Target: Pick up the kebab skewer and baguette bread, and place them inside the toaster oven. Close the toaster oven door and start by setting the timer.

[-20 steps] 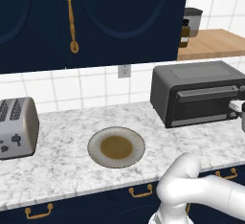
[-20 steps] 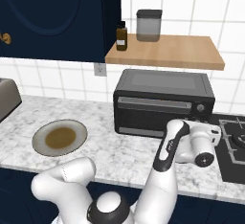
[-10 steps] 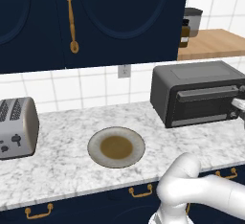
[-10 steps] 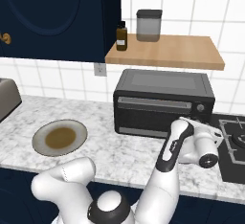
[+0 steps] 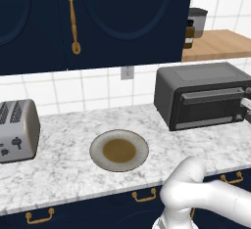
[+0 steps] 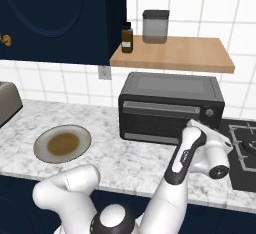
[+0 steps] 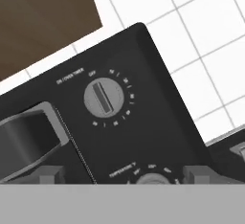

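Observation:
The dark grey toaster oven stands on the counter by the wall with its door shut. My gripper is open, right in front of the oven's knob panel. The timer knob lies just ahead of the two finger tips, and a second knob sits between them at the bottom edge. Neither tip touches a knob. The door's bar handle is off to the left. My white hand hovers at the oven's right end. The kebab skewer and the baguette bread are out of view.
A round plate with a brown centre lies mid-counter. A silver two-slot toaster stands at the left. A wooden shelf above the oven carries a bottle and a jar. A stove burner sits right of the hand.
The hand has shifted only slightly in front of the oven's right end. The oven door stays shut and the plate has not moved.

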